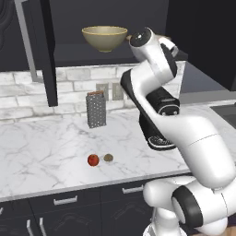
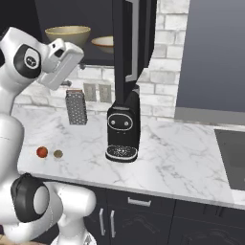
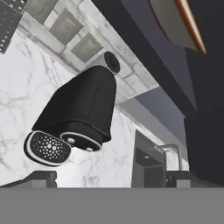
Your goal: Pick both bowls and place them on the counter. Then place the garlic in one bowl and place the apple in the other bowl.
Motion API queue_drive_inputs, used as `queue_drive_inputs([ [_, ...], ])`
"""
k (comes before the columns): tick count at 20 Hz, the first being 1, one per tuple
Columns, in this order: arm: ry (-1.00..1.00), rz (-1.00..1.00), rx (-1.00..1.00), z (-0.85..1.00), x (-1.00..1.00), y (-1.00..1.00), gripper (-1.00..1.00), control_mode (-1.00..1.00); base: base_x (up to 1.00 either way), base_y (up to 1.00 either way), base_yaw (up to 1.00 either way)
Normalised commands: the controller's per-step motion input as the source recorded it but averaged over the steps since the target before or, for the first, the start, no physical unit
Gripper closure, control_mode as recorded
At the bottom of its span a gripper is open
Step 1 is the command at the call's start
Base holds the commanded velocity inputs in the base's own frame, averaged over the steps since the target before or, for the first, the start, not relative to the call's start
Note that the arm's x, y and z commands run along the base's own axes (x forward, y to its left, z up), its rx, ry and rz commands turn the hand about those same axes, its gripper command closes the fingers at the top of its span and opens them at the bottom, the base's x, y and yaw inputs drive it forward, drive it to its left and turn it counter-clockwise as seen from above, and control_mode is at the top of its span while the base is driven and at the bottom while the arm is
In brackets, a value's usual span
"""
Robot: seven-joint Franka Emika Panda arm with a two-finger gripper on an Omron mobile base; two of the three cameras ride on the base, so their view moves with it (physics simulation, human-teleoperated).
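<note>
Bowls are both sitting up in the open wall cabinet right now, so nothing's on the counter (image 1: 41, 138) yet. Going big to small: the white marble counter is running the whole width, the black coffee machine (image 2: 123, 129) is standing in the middle of it, and the metal grater (image 1: 96, 109) is leaning up near the brick wall. The deep olive bowl (image 1: 104, 38) is resting on the shelf, with the shallow tan bowl (image 2: 103, 44) just beside it, closer to the cabinet door. The arm is reaching up toward that shelf with the gripper (image 2: 80, 64) hanging in front of the bowls; honestly can't tell if the fingers are spread or closed from these angles. The red apple (image 1: 93, 160) and the little garlic (image 1: 108, 157) are lying just beside each other near the front edge of the counter. My take for doing this step well: come in level with the shelf, pinch one bowl's rim on the near side, and lift a touch before pulling out so it isn't scraping the shelf or bumping the other bowl.
</note>
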Motion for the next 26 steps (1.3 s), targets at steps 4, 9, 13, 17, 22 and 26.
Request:
queue_drive_inputs([
  [4, -0.05, 0.03, -0.22, 0.53, 0.31, 0.0, -1.0, -1.0, 0.0, 0.0, 0.0],
  [9, -0.05, 0.03, -0.17, 0.46, 0.33, 0.0, -1.0, -1.0, 0.0, 0.0, 0.0],
  [13, -0.01, 0.02, -0.04, 0.19, 0.55, 0.0, -1.0, -1.0, 0.0, 0.0, 0.0],
  [17, 0.0, 0.03, 0.0, 0.09, 0.73, -0.04, -1.0, -1.0, 0.0, 0.0, 0.0],
  [22, 0.0, 0.04, 0.0, 0.1, 0.69, 0.0, -1.0, -1.0, 0.0, 0.0, 0.0],
  [26, 0.0, 0.02, 0.0, 0.04, 0.49, 0.0, -1.0, -1.0, 0.0, 0.0, 0.0],
])
